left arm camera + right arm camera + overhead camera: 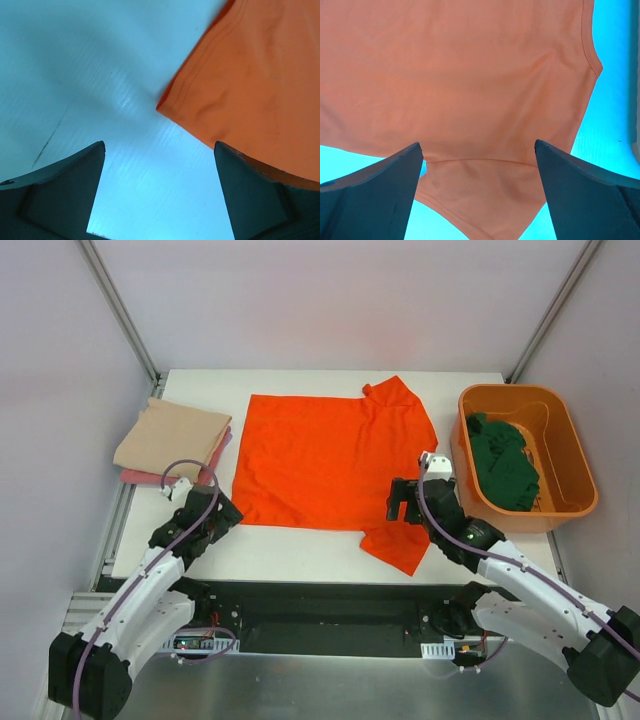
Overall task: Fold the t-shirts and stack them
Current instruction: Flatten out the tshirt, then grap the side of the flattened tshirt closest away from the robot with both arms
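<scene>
The orange t-shirt (pixel 325 455) lies spread flat mid-table, hem to the left. To fold it well, you probably want to pinch the near hem corner and the near sleeve (pixel 398 545) together, then lift evenly so nothing drags. Your left gripper (pixel 222 512) hovers low just off that corner, jaws wide, empty. Your right gripper (pixel 404 502) hangs over the cloth beside the sleeve (also wide, holding nothing), both arms reaching forward, elbows bent.
</scene>
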{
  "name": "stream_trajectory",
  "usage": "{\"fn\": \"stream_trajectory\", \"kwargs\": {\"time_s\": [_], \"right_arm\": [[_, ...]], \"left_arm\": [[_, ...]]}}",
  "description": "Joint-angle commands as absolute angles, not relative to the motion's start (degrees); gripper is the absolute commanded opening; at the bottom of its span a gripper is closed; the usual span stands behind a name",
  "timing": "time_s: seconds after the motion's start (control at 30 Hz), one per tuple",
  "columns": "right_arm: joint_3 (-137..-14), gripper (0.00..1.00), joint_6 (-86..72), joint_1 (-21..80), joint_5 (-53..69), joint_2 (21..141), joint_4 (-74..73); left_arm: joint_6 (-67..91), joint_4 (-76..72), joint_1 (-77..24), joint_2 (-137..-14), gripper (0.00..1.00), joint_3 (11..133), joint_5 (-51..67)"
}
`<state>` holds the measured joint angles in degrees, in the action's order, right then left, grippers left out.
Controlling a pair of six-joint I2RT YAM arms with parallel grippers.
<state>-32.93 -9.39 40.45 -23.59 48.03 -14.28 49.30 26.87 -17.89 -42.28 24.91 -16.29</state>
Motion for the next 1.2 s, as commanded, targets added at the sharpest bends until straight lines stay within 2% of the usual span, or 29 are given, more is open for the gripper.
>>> {"fn": "stream_trajectory", "kwargs": {"time_s": [0.0, 0.17, 0.43, 0.6, 0.7, 0.77, 0.97, 1.17], "right_arm": [[-34.19, 0.96, -9.58, 41.31, -26.28, 49.91, -10.72], [-34.63, 0.96, -8.88, 42.01, -26.37, 51.41, -11.69], [-34.10, 0.96, -9.23, 42.36, -26.80, 52.12, -12.74], [-34.72, 0.96, -9.14, 42.36, -26.72, 53.26, -13.97], [-34.63, 0.96, -9.14, 42.36, -25.32, 53.53, -14.06], [-34.72, 0.96, -9.32, 42.54, -24.44, 53.61, -14.93], [-38.22, 0.96, -13.09, 43.50, -20.58, 53.70, -28.19], [-41.39, 0.99, -18.18, 50.96, -19.42, 59.40, -39.45]], "left_arm": [[54.40, 22.16, -16.70, -46.82, 0.88, 25.22, -21.19], [55.11, 19.43, -15.91, -59.74, 0.83, 29.43, -20.75], [56.42, 18.19, -15.82, -72.33, 0.51, 33.49, -17.15], [56.95, 17.32, -15.82, -73.47, 0.43, 31.99, -16.96], [56.87, 16.96, -15.82, -74.09, 0.21, 31.73, -16.00], [56.52, 16.79, -15.82, -74.00, 0.00, 31.47, -14.94], [54.14, 17.75, -15.82, -66.73, 0.00, 29.10, -15.56], [54.58, 20.30, -15.82, -56.35, 0.00, 24.97, -15.56]]}}
